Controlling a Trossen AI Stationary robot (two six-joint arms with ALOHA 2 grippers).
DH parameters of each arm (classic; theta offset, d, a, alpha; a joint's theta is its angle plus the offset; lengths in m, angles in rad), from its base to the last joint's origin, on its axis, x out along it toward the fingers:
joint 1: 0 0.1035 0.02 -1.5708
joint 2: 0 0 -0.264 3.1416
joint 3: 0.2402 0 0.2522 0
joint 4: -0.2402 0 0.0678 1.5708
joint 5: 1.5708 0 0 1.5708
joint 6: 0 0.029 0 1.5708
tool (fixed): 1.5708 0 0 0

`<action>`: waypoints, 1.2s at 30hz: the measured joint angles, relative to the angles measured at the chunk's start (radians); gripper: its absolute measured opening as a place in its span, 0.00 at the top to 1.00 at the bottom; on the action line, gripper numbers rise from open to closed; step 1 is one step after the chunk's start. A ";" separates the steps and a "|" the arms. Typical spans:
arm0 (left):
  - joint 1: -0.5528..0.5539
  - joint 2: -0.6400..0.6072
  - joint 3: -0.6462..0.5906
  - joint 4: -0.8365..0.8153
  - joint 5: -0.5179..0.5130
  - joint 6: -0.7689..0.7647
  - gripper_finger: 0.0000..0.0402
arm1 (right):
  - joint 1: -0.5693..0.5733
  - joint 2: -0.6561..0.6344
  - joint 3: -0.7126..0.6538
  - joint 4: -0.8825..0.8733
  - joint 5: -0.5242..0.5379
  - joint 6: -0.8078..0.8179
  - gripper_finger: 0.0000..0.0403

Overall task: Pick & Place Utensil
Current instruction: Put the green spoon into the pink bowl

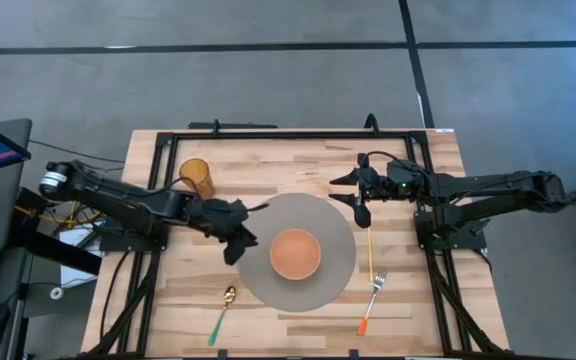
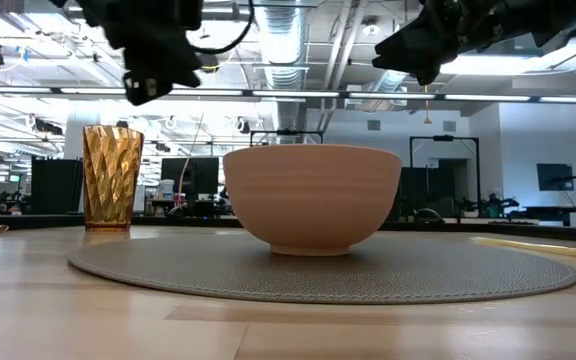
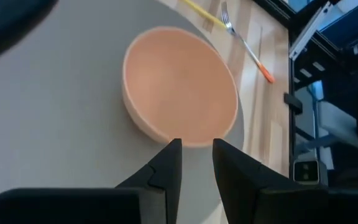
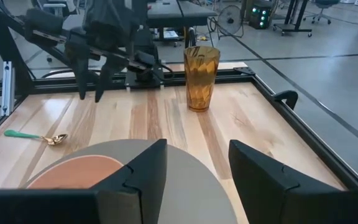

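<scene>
A peach bowl [image 1: 295, 254] sits on a round grey mat [image 1: 333, 225]. On the wood near the table's near edge lie a gold spoon with a green handle [image 1: 222, 312] and a silver fork with an orange handle [image 1: 371, 299]. A thin yellow-handled utensil [image 1: 370, 250] lies along the mat's right edge. My left gripper [image 1: 246, 232] hovers open over the mat's left edge, and the left wrist view shows its fingers [image 3: 196, 168] just short of the bowl [image 3: 179, 81]. My right gripper [image 1: 349, 197] hovers open above the mat's far right edge, fingers partly apart [image 4: 197, 168].
An amber faceted cup [image 1: 196, 177] stands on the far left of the table, also seen in the low view [image 2: 111, 178]. A black frame [image 1: 268, 133] runs around the table's edges. Bare wood lies between the spoon and fork near the front edge.
</scene>
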 joint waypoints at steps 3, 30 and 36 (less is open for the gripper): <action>-0.016 -0.026 -0.035 0.000 -0.014 0.011 0.77 | 0.000 0.000 0.000 -0.003 0.000 0.000 0.59; -0.072 -0.043 -0.253 0.001 -0.177 0.053 0.78 | 0.122 0.060 0.000 0.062 0.000 0.192 0.60; -0.078 -0.043 -0.253 0.000 -0.179 0.138 0.78 | 0.258 0.158 0.000 0.082 0.031 0.304 0.60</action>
